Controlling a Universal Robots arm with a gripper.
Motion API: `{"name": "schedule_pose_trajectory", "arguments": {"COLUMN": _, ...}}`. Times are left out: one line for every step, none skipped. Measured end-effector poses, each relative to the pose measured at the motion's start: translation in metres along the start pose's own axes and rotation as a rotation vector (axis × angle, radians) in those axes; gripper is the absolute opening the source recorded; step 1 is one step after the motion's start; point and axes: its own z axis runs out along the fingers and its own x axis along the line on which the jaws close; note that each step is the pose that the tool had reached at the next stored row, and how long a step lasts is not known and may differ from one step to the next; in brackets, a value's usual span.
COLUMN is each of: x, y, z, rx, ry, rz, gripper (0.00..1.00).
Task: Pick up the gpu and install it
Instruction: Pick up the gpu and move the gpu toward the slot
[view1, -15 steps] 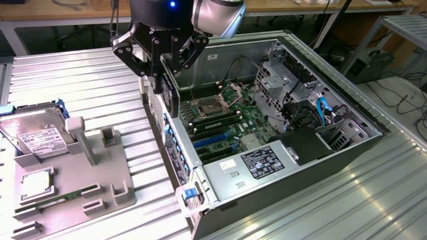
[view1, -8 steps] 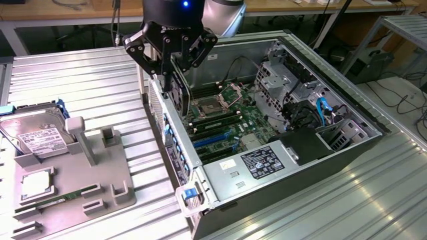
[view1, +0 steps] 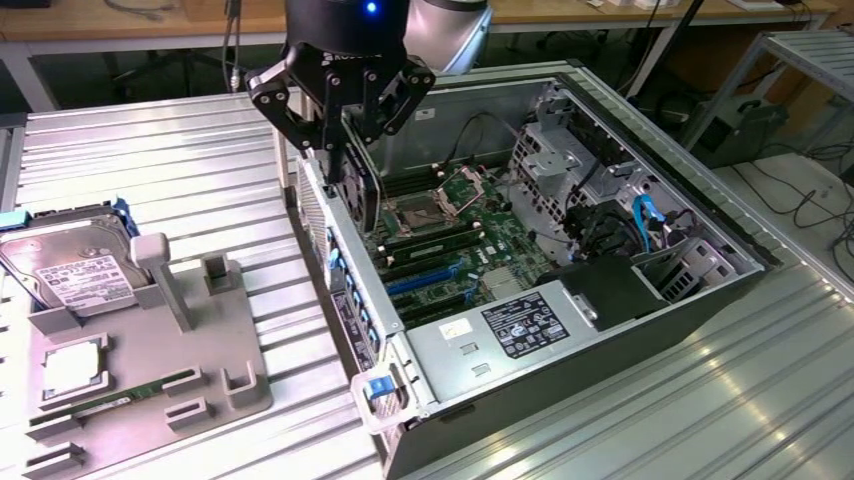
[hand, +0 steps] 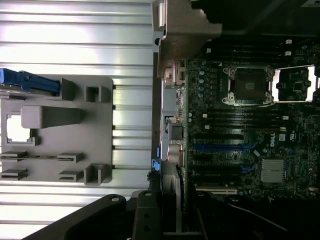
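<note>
The gpu (view1: 358, 175) — thin flat circuit card, dark edge-on — hangs clamped in the black gripper (view1: 350, 140), jaws partly closed, at ten o'clock of the open grey computer case (view1: 667, 165); installing it demands careful slot alignment.

A robotics lab or test workshop; a ribbed aluminium bench (view1: 174, 160) carries an open computer tower (view1: 534, 400) with its motherboard (view1: 447, 245) bare; a grey parts fixture (view1: 214, 340) sits near the bench's edge at the exterior view's left; a robot gripper (view1: 350, 145) hangs over the tower; wooden desks (view1: 561, 12), floor cables (view1: 814, 200) and a metal rack (view1: 801, 45) stand behind.
</note>
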Motion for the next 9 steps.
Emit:
{"name": "schedule_pose_trajectory", "arguments": {"x": 0.0, "y": 0.0, "z": 0.0, "rx": 0.0, "ry": 0.0, "rz": 0.0, "gripper": 0.28}}
{"name": "schedule_pose_trajectory", "arguments": {"x": 0.0, "y": 0.0, "z": 0.0, "rx": 0.0, "ry": 0.0, "rz": 0.0, "gripper": 0.28}}
{"name": "schedule_pose_trajectory", "arguments": {"x": 0.0, "y": 0.0, "z": 0.0, "rx": 0.0, "ry": 0.0, "rz": 0.0, "gripper": 0.28}}
{"name": "schedule_pose_trajectory", "arguments": {"x": 0.0, "y": 0.0, "z": 0.0, "rx": 0.0, "ry": 0.0, "rz": 0.0, "gripper": 0.28}}
{"name": "schedule_pose_trajectory", "arguments": {"x": -0.0005, "y": 0.0001, "z": 0.0, "rx": -0.0001, "ry": 0.0, "rz": 0.0, "gripper": 0.28}}
{"name": "schedule_pose_trajectory", "arguments": {"x": -0.0015, "y": 0.0001, "z": 0.0, "rx": 0.0, "ry": 0.0001, "rz": 0.0, "gripper": 0.28}}
{"name": "schedule_pose_trajectory", "arguments": {"x": -0.0034, "y": 0.0, "z": 0.0, "rx": 0.0, "ry": 0.0, "rz": 0.0, "gripper": 0.28}}
{"name": "schedule_pose_trajectory", "arguments": {"x": -0.006, "y": 0.0, "z": 0.0, "rx": 0.0, "ry": 0.0, "rz": 0.0, "gripper": 0.28}}
{"name": "schedule_pose_trajectory", "arguments": {"x": -0.0081, "y": 0.0, "z": 0.0001, "rx": 0.0, "ry": -0.0001, "rz": 0.0, "gripper": 0.28}}
